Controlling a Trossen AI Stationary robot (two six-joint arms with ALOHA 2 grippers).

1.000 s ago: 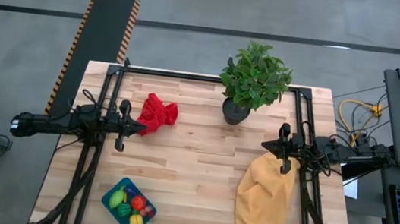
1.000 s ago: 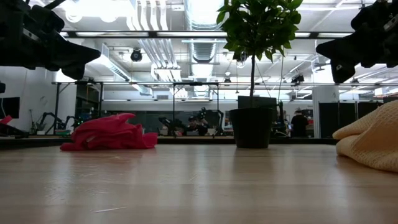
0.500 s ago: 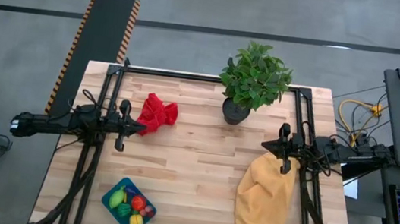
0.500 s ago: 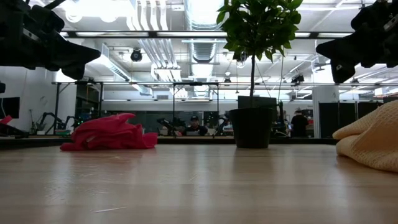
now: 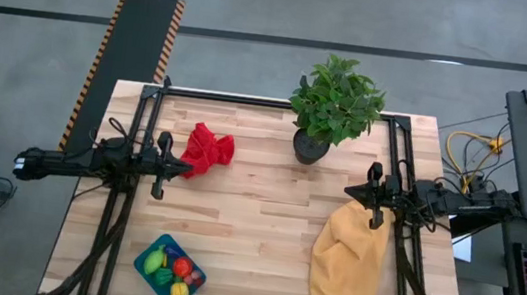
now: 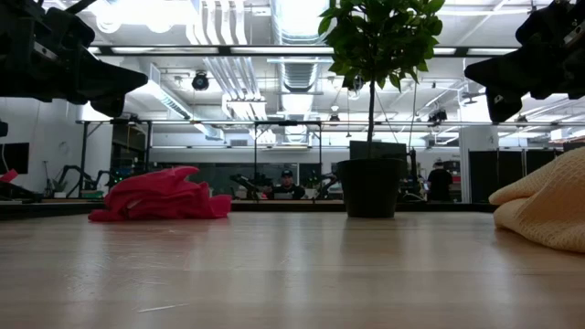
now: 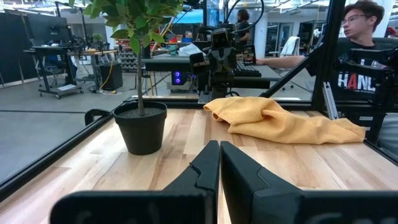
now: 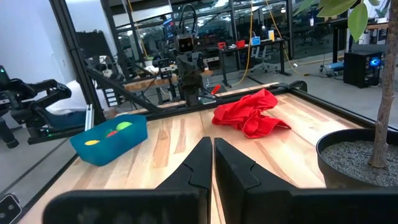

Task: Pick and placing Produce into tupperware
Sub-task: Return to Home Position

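Note:
The teal-blue tupperware stands near the table's near left corner, also seen in the right wrist view as the tupperware. Produce lies inside it: a bright green piece, a red one, a dark green one and a yellow one. My left gripper hangs shut at the left side, level, above the table beside the red cloth. My right gripper hangs shut at the right side, above the yellow cloth's far end. Both point toward the table's middle and hold nothing.
A red cloth lies crumpled at the far left. A potted plant stands at the far middle. A mustard-yellow cloth is spread along the right side to the near edge. A person sits beyond the right side.

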